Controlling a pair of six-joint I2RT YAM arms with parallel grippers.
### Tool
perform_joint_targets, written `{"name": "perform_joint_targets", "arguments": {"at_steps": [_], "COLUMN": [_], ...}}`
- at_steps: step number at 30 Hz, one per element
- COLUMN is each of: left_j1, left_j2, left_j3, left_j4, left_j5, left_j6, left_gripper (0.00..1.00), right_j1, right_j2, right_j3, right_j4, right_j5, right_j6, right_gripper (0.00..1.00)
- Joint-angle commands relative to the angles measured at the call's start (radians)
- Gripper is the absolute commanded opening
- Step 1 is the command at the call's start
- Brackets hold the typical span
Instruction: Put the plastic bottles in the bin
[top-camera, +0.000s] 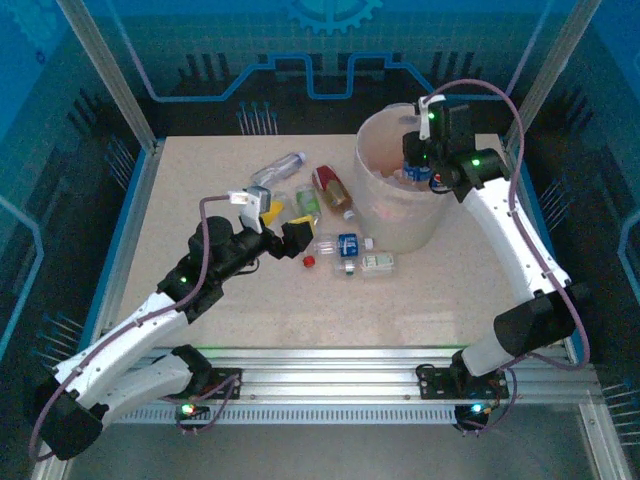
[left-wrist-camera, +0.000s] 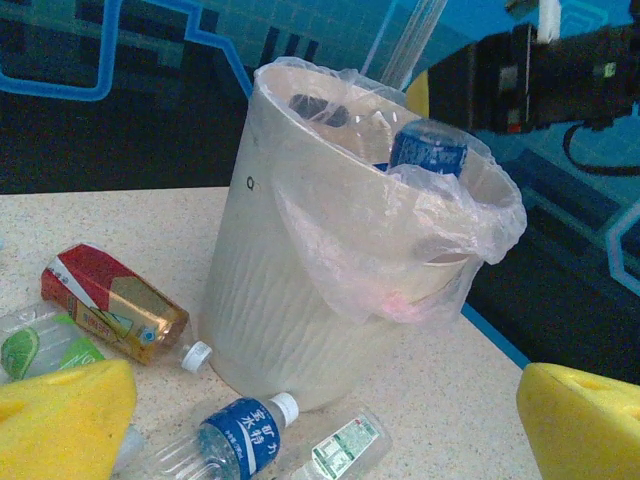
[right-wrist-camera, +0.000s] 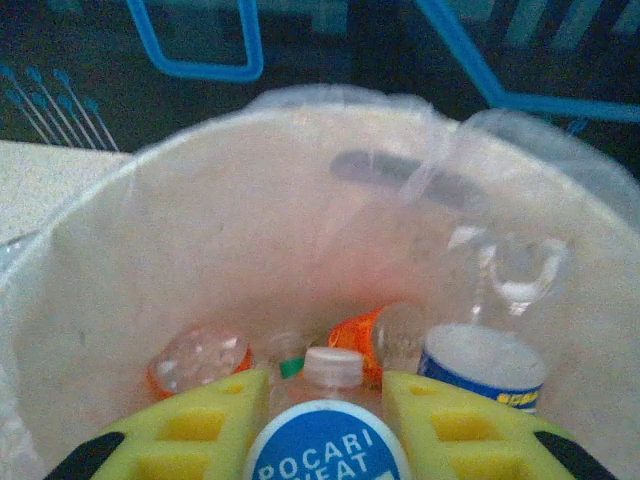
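Over the bin (top-camera: 385, 215), the right hand (top-camera: 420, 165) grips a blue-labelled bottle (right-wrist-camera: 325, 455) between its yellow fingers (right-wrist-camera: 200, 425). The fingers are closed narrowly on the bottle body, and the white cap points down into the bin. Inside the bin lie two orange bottles (right-wrist-camera: 200, 360) and, against the wall, a blue-banded bottle (right-wrist-camera: 483, 365). A thin bag liner (left-wrist-camera: 400, 250) hangs over the rim.

Left of the bin, the left hand (top-camera: 285, 225) has its fingers spread fully apart and holds nothing. Five bottles lie on the desk (top-camera: 180, 200) between this hand and the bin:
- a clear bottle (top-camera: 280, 168), farthest back;
- a red-labelled bottle (top-camera: 333, 188), near the bin wall;
- a green-labelled bottle (top-camera: 307, 205), just beside the left hand;
- a blue-labelled desk bottle (top-camera: 345, 245), near the bin base;
- a pale-labelled bottle (top-camera: 375, 264), just beside it.
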Motion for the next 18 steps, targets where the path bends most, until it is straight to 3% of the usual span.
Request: {"name": "perform_joint_targets", "arguments": {"at_steps": [1,9,18], "left_j1": [-0.003,-0.002,0.0], "left_j2": [0.005,0.024,0.028], "left_j3": [-0.012,-0.014,-0.016], "left_j4": [0.029,0.028,0.024], "left_j5": [-0.024,-0.024,-0.033], "left_j6": [-0.005,-0.018,-0.023], "left_gripper": [0.99,0.99,0.99], "right_j1": [-0.011,-0.027,-0.048], "right_j2": [-0.076,-0.138,-0.116], "right_j3": [-0.078,-0.265,-0.318], "right_j4": [0.105,0.216,0.228], "right_j5": [-0.044,-0.052,-0.046], "right_j6": [0.049,0.081,0.095], "right_gripper": [0.24,0.31,0.37]}}
